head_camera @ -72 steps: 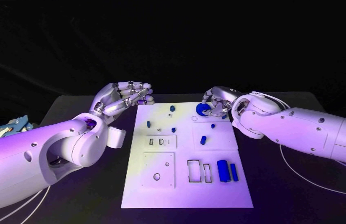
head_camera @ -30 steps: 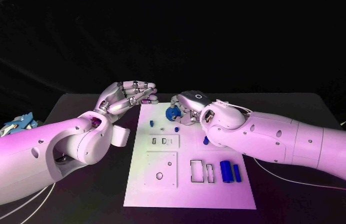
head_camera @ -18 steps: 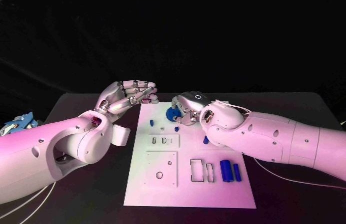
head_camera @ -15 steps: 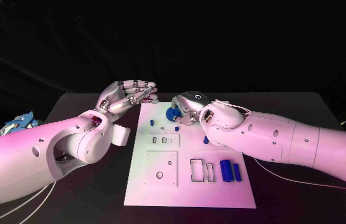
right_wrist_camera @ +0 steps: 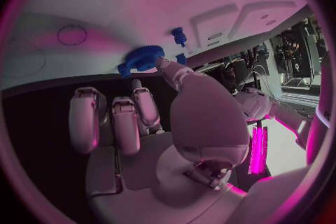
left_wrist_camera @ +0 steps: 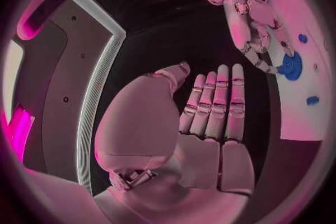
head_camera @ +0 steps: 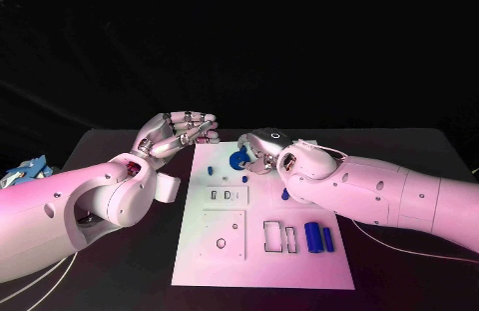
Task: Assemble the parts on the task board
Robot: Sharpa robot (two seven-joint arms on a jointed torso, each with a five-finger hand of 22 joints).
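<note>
Carrying the blue gear [head_camera: 239,159], the right hand [head_camera: 261,152] has crossed left over the task board [head_camera: 261,255] and pinches it above its far-left area, apparently nearing placement; left hand [head_camera: 178,135] hovers curled, empty.

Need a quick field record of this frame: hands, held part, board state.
right hand: holds the blue gear over the far end of the task board
left hand: holds nothing, fingers together, beside the board's far left corner
loose parts: two blue bars lie side by side near the board's right edge
open slots: rectangular frames left of the bars, unfilled
</note>
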